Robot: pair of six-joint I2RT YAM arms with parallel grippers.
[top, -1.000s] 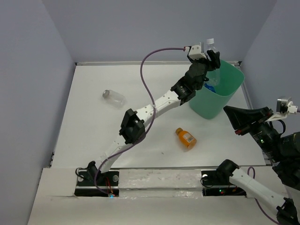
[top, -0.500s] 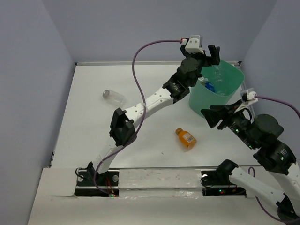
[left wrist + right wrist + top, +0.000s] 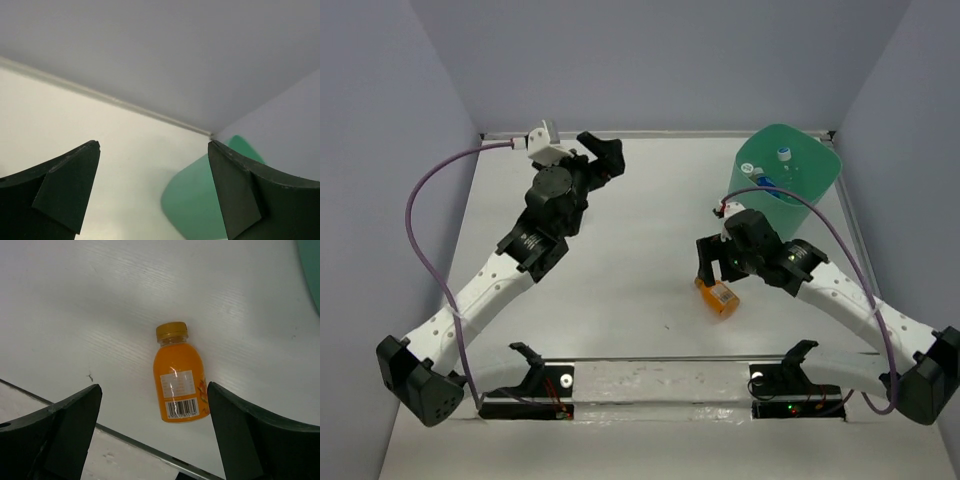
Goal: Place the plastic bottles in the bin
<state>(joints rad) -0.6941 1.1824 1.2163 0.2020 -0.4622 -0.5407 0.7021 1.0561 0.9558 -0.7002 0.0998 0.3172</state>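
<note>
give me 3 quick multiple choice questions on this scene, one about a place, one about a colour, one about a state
1. Where is the orange bottle?
A) lying on its side on the table, below the right gripper
B) standing upright in the far left corner
C) balanced on an arm's base

2. What colour is the bin?
A) red
B) mint green
C) black

3. What state is the right gripper in?
A) open, holding nothing
B) shut on the orange bottle
C) shut on the bin's rim

Answers:
1 A: the right wrist view looks down on the bottle lying flat on the white surface.
2 B: the top view shows pale green walls.
3 A: its fingers stand wide apart, and the bottle lies untouched below them.
</note>
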